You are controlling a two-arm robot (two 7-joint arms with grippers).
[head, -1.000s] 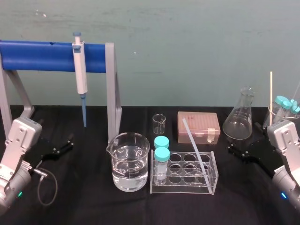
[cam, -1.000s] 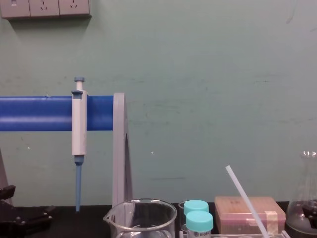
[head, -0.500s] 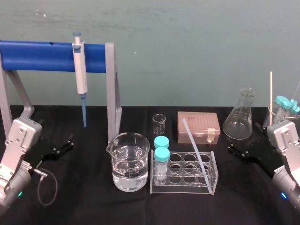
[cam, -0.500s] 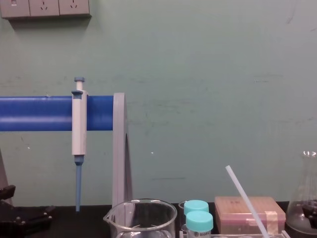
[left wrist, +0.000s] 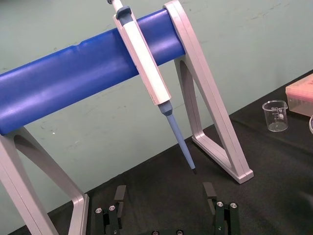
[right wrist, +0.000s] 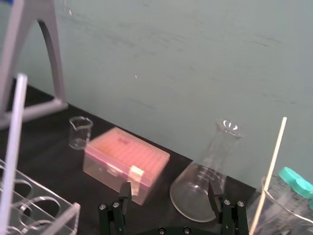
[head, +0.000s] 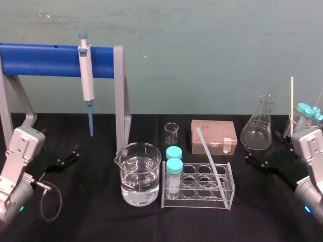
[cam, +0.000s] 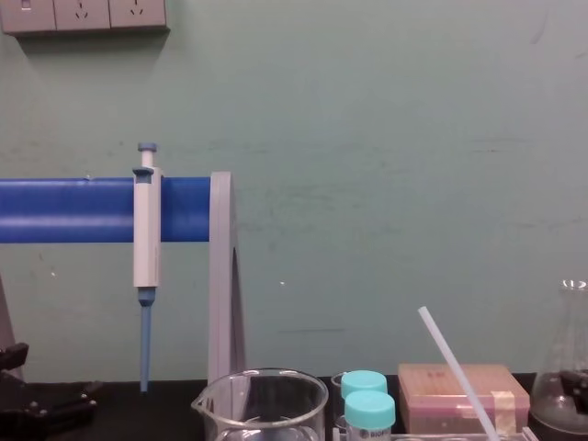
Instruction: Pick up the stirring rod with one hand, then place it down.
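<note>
right hand [right wrist: 169, 191] low beside the flask [head: 257, 132], fingers apart; left hand [left wrist: 165, 192] parked, apart.

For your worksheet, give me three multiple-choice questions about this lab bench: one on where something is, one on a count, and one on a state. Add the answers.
1. Where is the stirring rod?
A. Lying flat
B. Leaning in the clear rack
C. Held up in the air

2. How many teal-capped tubes stand in the rack?
A. One
B. Two
C. Four

3. What is the state of the right gripper?
A. Open and empty
B. Shut on the stirring rod
C. Shut on a tube

Answers:
1 B: the rod's lower end sits in the rack and its top tilts up and back.
2 B: two capped tubes stand one behind the other at the rack's left end.
3 A: the right wrist view shows its fingers apart with nothing between them.
The left gripper rests open on the robot's left.
</note>
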